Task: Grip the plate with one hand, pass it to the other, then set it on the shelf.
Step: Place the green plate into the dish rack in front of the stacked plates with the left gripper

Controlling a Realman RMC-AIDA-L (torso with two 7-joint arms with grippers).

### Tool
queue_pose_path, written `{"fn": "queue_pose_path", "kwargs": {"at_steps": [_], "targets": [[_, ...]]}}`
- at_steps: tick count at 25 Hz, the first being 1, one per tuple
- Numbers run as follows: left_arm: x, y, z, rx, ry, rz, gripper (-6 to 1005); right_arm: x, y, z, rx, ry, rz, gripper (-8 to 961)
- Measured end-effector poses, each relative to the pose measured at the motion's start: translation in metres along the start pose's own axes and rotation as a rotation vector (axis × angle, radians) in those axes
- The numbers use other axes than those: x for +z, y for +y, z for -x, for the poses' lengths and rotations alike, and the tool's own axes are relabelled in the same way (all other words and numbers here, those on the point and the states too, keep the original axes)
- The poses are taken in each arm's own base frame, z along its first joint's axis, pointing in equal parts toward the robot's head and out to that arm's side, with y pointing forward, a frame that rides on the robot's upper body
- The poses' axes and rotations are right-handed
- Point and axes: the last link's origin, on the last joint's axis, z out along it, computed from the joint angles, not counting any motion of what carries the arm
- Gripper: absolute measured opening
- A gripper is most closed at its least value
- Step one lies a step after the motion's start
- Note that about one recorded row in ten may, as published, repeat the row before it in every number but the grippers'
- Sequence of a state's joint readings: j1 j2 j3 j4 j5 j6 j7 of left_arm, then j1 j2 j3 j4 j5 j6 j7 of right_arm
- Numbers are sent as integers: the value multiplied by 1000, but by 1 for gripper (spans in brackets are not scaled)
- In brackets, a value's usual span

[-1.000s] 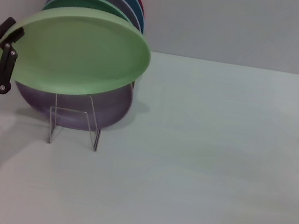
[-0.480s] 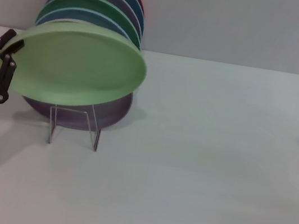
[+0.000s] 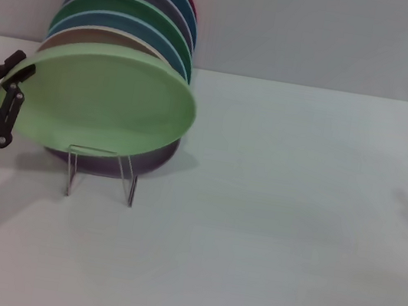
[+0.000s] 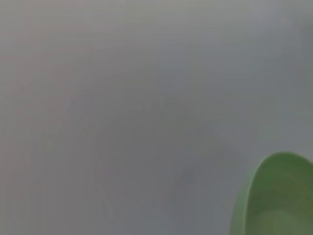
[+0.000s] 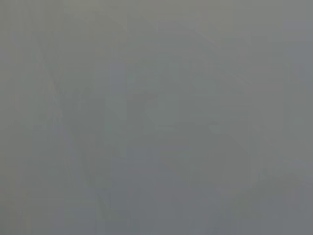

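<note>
The pale mint-green plate [image 3: 107, 103] hangs tilted at the left of the head view, its lower edge just above the thin metal wire shelf [image 3: 101, 175]. My left gripper [image 3: 12, 91] is shut on the plate's left rim and carries it. A piece of the plate's rim also shows in the left wrist view [image 4: 276, 196]. The shelf stands on the table, and a lilac-purple plate [image 3: 155, 158] leans in it behind the mint plate, mostly hidden. My right gripper is out of view; the right wrist view shows only plain grey.
A row of several upright plates [image 3: 133, 10], red, blue, lilac, emerald, blue and tan, stands behind the mint plate against the back wall. The pale table [image 3: 295, 214] stretches to the right and front.
My left gripper and the mint plate have sunk lower toward the shelf. More of the plates behind now show above it, and less of the lilac plate below.
</note>
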State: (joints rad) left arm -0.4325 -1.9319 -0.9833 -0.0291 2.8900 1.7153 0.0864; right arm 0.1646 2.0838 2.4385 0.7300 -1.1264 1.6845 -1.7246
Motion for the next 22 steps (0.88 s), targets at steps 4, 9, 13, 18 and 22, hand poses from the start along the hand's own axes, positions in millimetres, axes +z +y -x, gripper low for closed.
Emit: {"fn": "queue_pose_path", "kwargs": {"at_steps": [4, 9, 13, 18, 22], "targets": [[0, 1, 3, 22, -19, 2, 102, 1, 0, -1, 1, 3, 4, 674], [3, 2, 3, 32, -23, -22, 109, 2, 1, -1, 0, 8, 8, 674], [6, 8, 4, 78, -31, -42, 115, 1, 1, -1, -6, 7, 13, 674], [10, 17, 9, 93, -70, -36, 123, 1, 2, 0, -9, 1, 21, 674], [11, 21, 11, 99, -86, -33, 143, 1, 2, 0, -9, 0, 21, 674]]}}
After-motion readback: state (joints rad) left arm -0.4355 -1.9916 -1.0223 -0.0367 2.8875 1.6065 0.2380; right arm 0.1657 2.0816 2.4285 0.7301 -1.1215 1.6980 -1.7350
